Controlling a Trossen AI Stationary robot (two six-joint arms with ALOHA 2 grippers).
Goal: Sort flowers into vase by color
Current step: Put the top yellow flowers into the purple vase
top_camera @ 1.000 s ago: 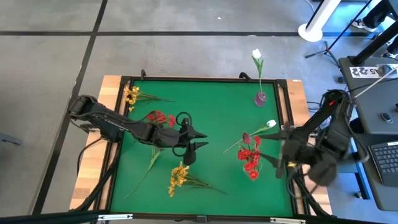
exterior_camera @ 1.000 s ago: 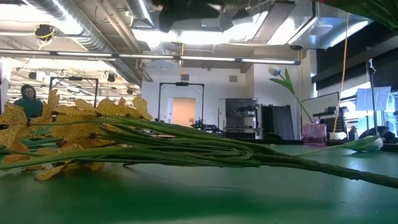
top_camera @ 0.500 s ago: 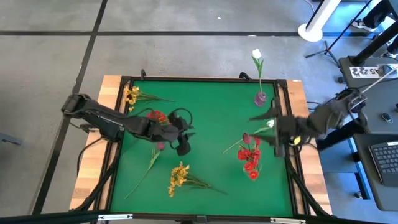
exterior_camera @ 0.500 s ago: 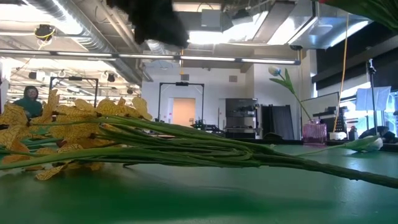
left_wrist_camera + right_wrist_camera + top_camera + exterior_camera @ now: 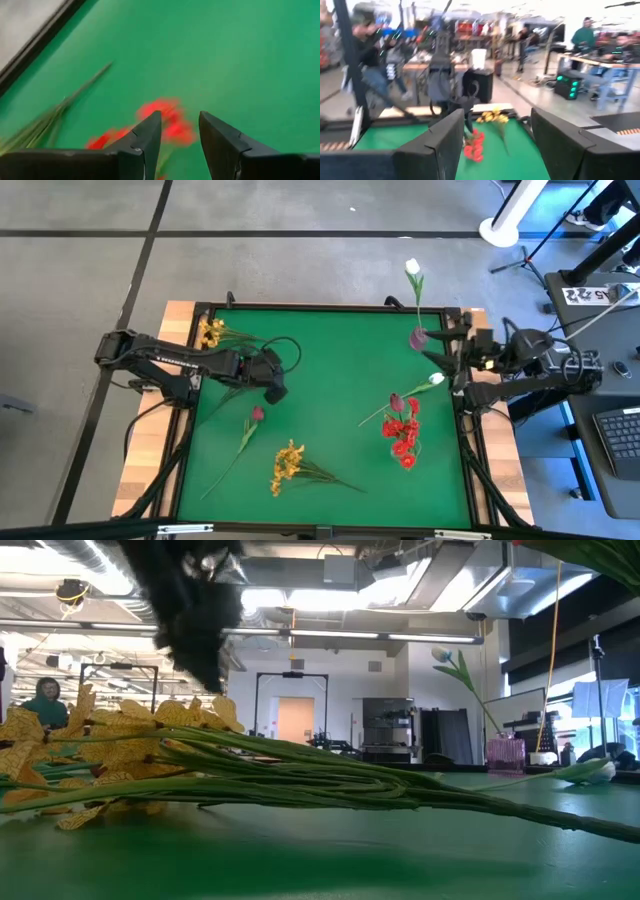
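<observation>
Reaching over a red cluster (image 5: 252, 367), the left gripper (image 5: 276, 379) holds fingers parted; right gripper (image 5: 447, 350) spread wide near the vase (image 5: 419, 337). Two yellow sprays (image 5: 210, 332), two white tulips (image 5: 411, 268).

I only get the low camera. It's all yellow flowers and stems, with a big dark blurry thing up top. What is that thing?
Observer: Probably the left arm. From above, the left end effector hangs over the left half of the table.
Operator: Is it holding a flower?
Observer: No. In the left wrist view its fingers are apart, with a red cluster on the green below them.
Operator: Where's the other arm?
Observer: The right end effector is at the table's right edge, open and empty, near the vase.
</observation>
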